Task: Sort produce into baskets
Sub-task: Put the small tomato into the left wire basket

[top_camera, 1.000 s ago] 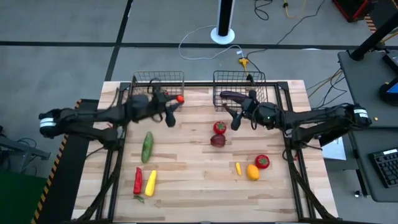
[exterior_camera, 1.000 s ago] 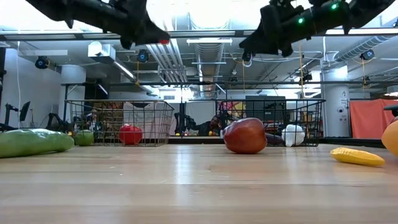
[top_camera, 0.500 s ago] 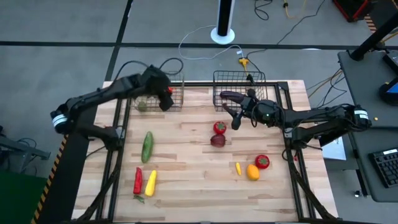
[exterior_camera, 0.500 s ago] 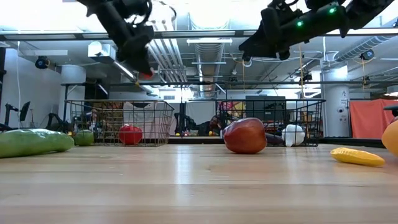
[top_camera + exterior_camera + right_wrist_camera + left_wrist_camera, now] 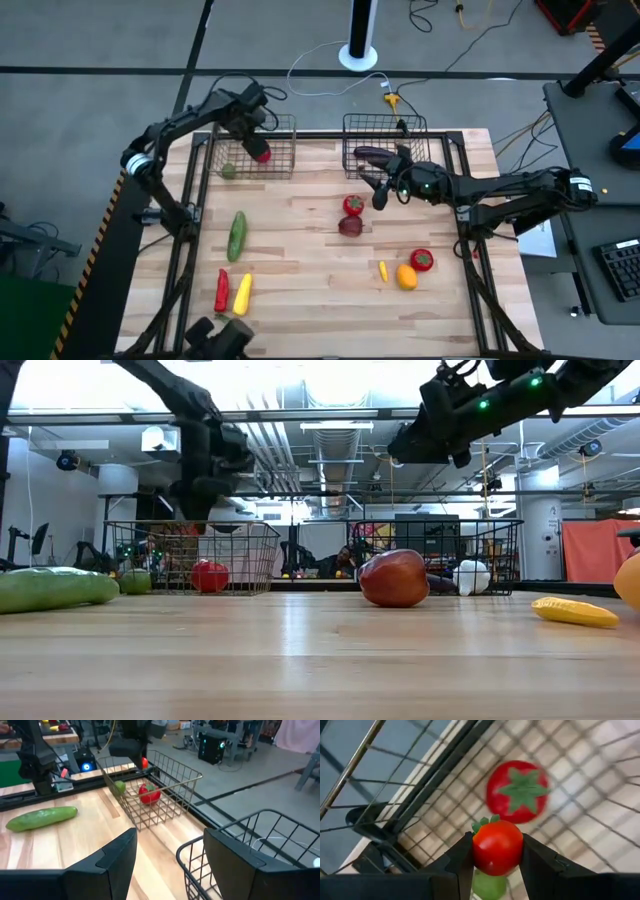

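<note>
High view: the left gripper [image 5: 259, 152] hangs over the left dark wire basket [image 5: 282, 122].

Left wrist view: its fingers [image 5: 462, 865] pinch a small round red tomato [image 5: 497, 847] directly above the basket floor.

Right wrist view: the right gripper [image 5: 170, 851] is spread, empty, beside the right wire basket [image 5: 280, 827].

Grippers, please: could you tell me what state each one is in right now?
Left gripper: shut on a small red tomato.
Right gripper: open, empty.

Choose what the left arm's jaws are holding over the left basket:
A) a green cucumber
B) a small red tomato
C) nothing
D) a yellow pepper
B: in the left wrist view the jaws close on a small red tomato, hanging above the left basket.
</note>
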Robot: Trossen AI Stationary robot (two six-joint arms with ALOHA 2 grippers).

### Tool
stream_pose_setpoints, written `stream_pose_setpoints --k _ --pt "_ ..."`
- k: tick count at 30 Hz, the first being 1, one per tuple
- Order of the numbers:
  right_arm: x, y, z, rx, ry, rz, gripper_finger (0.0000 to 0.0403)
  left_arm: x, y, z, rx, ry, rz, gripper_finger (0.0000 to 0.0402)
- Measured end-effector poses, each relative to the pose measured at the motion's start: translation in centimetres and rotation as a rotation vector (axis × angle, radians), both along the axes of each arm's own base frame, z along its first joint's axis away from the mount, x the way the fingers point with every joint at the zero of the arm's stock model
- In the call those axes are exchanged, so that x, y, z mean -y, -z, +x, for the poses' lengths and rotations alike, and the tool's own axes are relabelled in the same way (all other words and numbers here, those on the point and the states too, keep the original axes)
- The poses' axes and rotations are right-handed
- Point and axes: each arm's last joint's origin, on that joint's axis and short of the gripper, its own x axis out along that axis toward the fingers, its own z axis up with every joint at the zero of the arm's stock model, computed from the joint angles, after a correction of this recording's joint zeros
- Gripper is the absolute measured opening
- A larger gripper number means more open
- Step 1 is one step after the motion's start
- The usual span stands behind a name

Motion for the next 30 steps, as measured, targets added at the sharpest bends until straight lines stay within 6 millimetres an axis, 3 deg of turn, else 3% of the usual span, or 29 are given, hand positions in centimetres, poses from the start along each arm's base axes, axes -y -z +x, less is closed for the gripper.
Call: stream_pose_setpoints --k 5,19,30 --pt "0.0 0.1 0.0 -0.009 0.001 0.01 0.0221 -0.7 1.9 -0.1 -0.106 -0.048 0.006 0.0116" --pt "0.0 0.2 0.0 -0.009 0.003 0.025 0.0221 -1.3 3.7 0.3 -0.155 -0.084 -0.017 0.0118" --pt "-0.2 0.2 0.0 -0.004 -0.026 0.033 0.0221 -1.3 3.8 0.3 -0.153 -0.1 -0.018 0.0177"
